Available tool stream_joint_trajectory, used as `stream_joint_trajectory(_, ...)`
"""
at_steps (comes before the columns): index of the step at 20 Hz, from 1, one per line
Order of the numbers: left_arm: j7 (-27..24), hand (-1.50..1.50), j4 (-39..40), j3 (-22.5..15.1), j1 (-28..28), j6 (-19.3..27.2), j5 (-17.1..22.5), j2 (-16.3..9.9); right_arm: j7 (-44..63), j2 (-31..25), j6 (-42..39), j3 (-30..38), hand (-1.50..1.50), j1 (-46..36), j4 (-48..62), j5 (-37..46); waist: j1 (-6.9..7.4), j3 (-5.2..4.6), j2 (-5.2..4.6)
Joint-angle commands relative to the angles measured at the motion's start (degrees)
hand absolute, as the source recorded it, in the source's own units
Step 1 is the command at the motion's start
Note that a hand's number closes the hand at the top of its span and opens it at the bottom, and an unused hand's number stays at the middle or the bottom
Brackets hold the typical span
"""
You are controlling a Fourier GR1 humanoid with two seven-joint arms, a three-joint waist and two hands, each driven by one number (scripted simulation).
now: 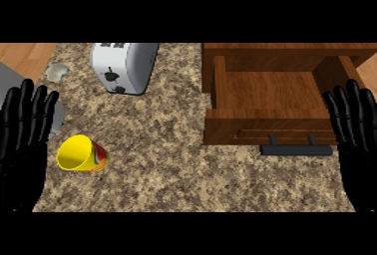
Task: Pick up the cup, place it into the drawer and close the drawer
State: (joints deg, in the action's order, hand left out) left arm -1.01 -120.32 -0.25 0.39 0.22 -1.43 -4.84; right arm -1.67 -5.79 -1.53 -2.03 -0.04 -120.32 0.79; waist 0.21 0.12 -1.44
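Observation:
A yellow cup [81, 154] with a red and green side stands upright on the speckled counter [177, 169] at the lower left, its mouth facing the view. The wooden drawer [269, 97] at the upper right stands pulled out, its inside bare, with a black handle [296, 149] on its front. My left hand [23, 144] rests open at the left edge, fingers up, just left of the cup and apart from it. At the right edge, my right hand [357, 134] rests open the same way, overlapping the drawer's right side.
A silver toaster [122, 65] stands at the back left of the counter. A small pale glass [57, 70] sits near the upper left corner beside a grey surface [11, 79]. Wooden floor [26, 55] shows beyond the counter's left edge.

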Motion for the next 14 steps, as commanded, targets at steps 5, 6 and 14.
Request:
stream_joint_trajectory(5,-5.0,-1.5,2.9,9.7,2.8,-18.8,20.5,-10.4,2.4,0.1,1.0,2.8,-1.5,-3.1,0.3,-1.6,0.26,-0.23,1.44)
stream_joint_trajectory(6,-5.5,-1.5,2.3,12.7,5.1,-23.0,26.1,-12.9,0.2,-0.1,0.3,3.3,-1.5,0.7,-1.1,-1.9,0.37,-0.26,1.6)
stream_joint_trajectory(14,5.5,-1.5,18.5,18.4,1.5,-24.6,39.9,-14.5,5.5,-3.8,-6.5,2.5,-1.5,-3.9,8.2,-5.4,-0.08,-0.13,1.37)
